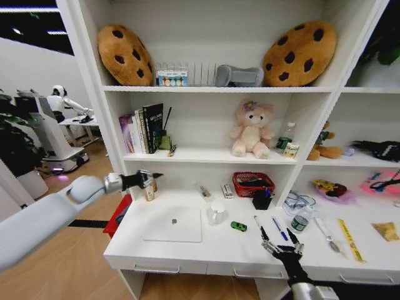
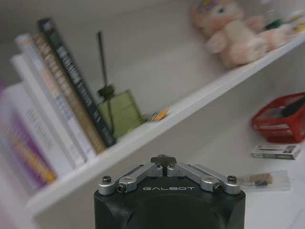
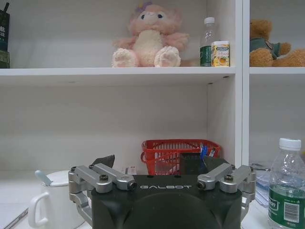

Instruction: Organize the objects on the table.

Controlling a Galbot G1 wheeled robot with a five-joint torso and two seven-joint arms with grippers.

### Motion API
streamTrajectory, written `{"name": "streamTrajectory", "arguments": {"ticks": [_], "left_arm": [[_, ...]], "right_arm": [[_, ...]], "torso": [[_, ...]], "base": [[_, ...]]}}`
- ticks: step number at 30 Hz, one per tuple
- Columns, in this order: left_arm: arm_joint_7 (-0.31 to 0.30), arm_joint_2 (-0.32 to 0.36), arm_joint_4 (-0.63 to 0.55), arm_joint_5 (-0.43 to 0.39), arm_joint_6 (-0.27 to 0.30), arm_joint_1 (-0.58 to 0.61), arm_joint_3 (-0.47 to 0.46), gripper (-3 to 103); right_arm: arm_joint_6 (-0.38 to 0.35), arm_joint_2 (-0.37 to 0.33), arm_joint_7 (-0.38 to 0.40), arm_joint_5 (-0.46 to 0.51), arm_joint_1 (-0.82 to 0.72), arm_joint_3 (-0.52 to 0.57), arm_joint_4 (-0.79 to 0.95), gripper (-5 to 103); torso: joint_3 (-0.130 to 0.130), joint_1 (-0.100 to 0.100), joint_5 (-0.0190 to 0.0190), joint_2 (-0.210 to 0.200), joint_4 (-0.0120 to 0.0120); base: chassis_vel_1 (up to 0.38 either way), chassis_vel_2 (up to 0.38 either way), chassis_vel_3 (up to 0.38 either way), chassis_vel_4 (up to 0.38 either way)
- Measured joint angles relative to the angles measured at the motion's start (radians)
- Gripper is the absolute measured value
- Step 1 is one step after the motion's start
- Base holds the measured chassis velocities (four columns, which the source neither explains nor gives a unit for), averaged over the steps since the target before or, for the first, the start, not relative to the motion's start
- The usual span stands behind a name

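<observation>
A thin silver laptop [image 1: 174, 225] lies closed on the white table [image 1: 187, 251]. To its right sit a white mug [image 1: 217, 212], a tiny green toy car [image 1: 238, 226], a black pen [image 1: 257, 221] and a blue pen [image 1: 279, 229]. My right gripper [image 1: 277, 241] hovers open at the table's front edge, just in front of the pens, with nothing between its fingers; the right wrist view shows it [image 3: 157, 166] facing the red basket. My left gripper [image 1: 156, 176] is shut and empty, raised above the table's back left corner; the left wrist view shows it [image 2: 163, 160] level with the book shelf.
A red basket [image 1: 252, 183], a black pen holder [image 1: 262, 200] and a small bottle [image 1: 149, 189] stand at the back of the table. A water bottle [image 1: 301, 220], cutlery and packets lie to the right. Shelves above hold books [image 1: 144, 128], plush toys and cookie cushions.
</observation>
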Motion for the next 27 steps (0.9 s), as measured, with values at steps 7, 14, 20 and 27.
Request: {"name": "streamTrajectory", "arguments": {"ticks": [7,14,20,27], "left_arm": [[-0.301,-0.145,-0.156,-0.165,0.194,0.39,-0.307,19],[-0.231,-0.3,-0.195,-0.041,0.205,0.713,-0.663,41],[-0.043,-0.488,-0.195,0.064,0.122,0.949,-0.91,62],[0.03,-0.667,-0.232,0.096,0.054,1.089,-1.036,84]], "right_arm": [[0.008,0.03,0.003,0.004,-0.064,0.051,0.03,100],[-0.033,0.001,-0.006,0.06,-0.07,0.067,0.038,100],[-0.057,-0.019,-0.034,0.084,-0.045,0.055,0.021,100],[-0.086,-0.033,-0.049,0.058,-0.009,0.025,0.013,100]], "torso": [[0.0,0.0,0.0015,0.0,-0.0024],[0.0,0.0,0.0005,0.0,-0.0009],[0.0,0.0,0.0,0.0,-0.0007],[0.0,0.0,0.0004,0.0,-0.0005]], "base": [[0.0,0.0,0.0,0.0],[0.0,0.0,0.0,0.0],[0.0,0.0,0.0,0.0],[0.0,0.0,0.0,0.0]]}}
